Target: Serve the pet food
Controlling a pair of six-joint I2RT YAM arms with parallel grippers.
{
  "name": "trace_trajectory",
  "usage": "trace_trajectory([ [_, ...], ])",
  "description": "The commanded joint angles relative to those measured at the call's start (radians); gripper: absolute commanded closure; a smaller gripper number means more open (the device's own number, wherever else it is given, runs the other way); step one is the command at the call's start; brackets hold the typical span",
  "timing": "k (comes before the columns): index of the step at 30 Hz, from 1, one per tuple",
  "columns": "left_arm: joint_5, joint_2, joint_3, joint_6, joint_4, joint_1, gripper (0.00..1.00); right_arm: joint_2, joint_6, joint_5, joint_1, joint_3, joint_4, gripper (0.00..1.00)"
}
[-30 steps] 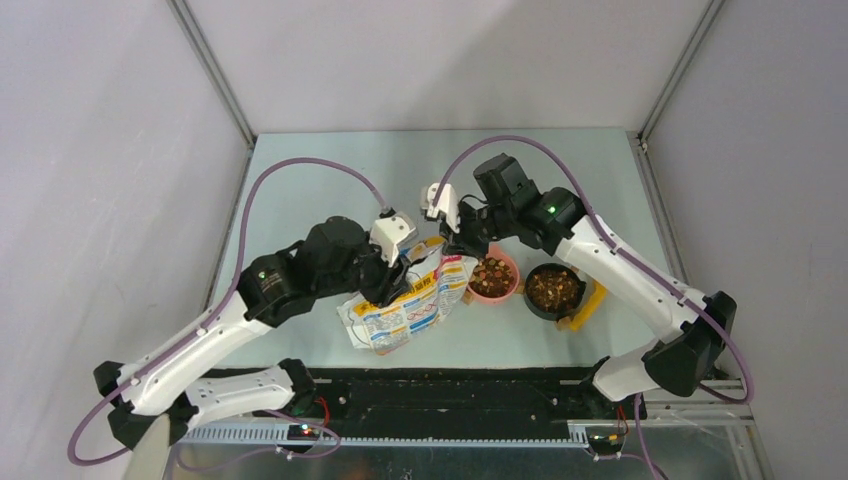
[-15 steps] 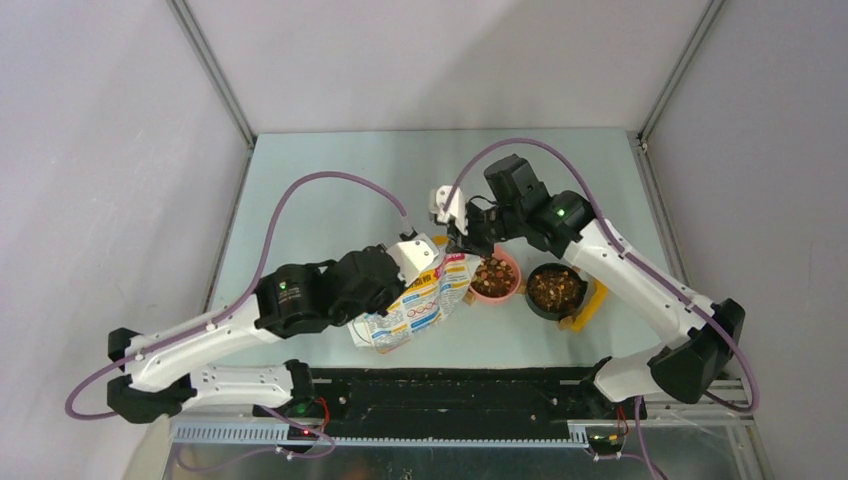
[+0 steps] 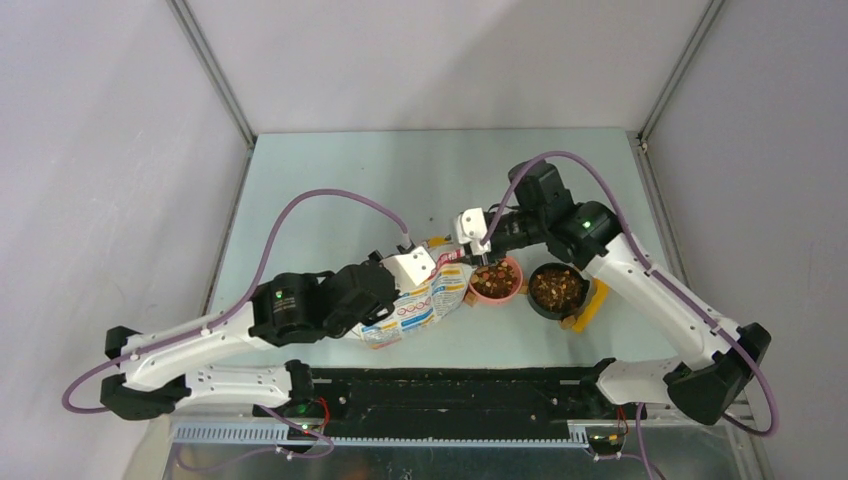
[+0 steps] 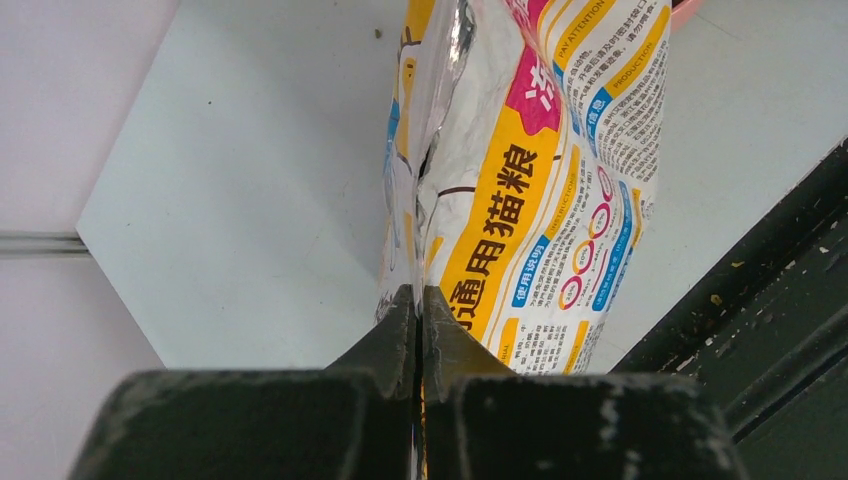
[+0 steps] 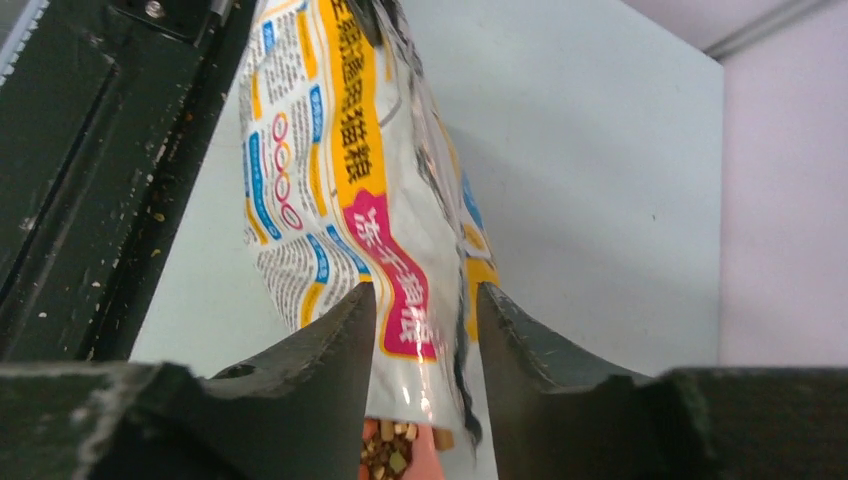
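My left jaws are pinched shut on one edge of the bag (image 4: 520,200); my right jaws stand parted astride its other end, gripping nothing; the pet food (image 5: 388,455) sits in the pink bowl (image 3: 494,300) just below my right jaws; held by one pinch, the bag could sag and scatter kibble over the desk (image 3: 330,190).

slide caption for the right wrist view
Right fingers spread either side of the cat-food bag's end, with kibble in the pink bowl below.
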Motion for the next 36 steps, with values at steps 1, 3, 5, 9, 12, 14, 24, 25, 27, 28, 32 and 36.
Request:
trace_trajectory([
  [1,-0.070,-0.075,0.030,0.066,0.128,-0.010,1.00,0.033,-0.041,-0.039,0.054,0.017,0.068,0.50],
  [3,-0.060,-0.082,0.025,0.069,0.137,-0.012,1.00,0.056,-0.029,-0.046,0.063,0.017,0.104,0.48],
  [5,-0.050,-0.088,0.018,0.070,0.150,-0.012,1.00,0.074,0.003,-0.062,0.069,0.017,0.155,0.47],
  [9,-0.047,-0.102,0.009,0.075,0.166,-0.014,1.00,0.110,0.030,-0.139,0.079,0.018,0.217,0.47],
  [12,-0.066,-0.106,0.003,0.074,0.169,-0.014,1.00,0.134,0.017,-0.160,0.100,0.017,0.231,0.50],
  [14,-0.071,-0.109,-0.002,0.074,0.171,-0.013,1.00,0.150,-0.024,-0.163,0.125,0.017,0.222,0.53],
  [24,-0.060,-0.125,-0.018,0.074,0.183,-0.014,1.00,0.181,0.038,-0.108,0.164,0.018,0.258,1.00],
  [25,-0.060,-0.127,-0.018,0.073,0.182,-0.014,1.00,0.180,0.045,-0.102,0.162,0.018,0.260,1.00],
  [27,-0.065,-0.131,-0.021,0.072,0.180,-0.013,1.00,0.176,0.052,-0.089,0.158,0.026,0.247,1.00],
  [28,-0.069,-0.132,-0.022,0.071,0.179,-0.014,1.00,0.171,0.050,-0.083,0.154,0.030,0.226,1.00],
  [32,-0.076,-0.143,-0.028,0.068,0.176,-0.014,1.00,0.156,0.083,-0.036,0.135,0.037,0.203,0.98],
  [36,-0.075,-0.145,-0.027,0.067,0.174,-0.013,1.00,0.157,0.076,0.015,0.115,0.052,0.148,0.74],
])
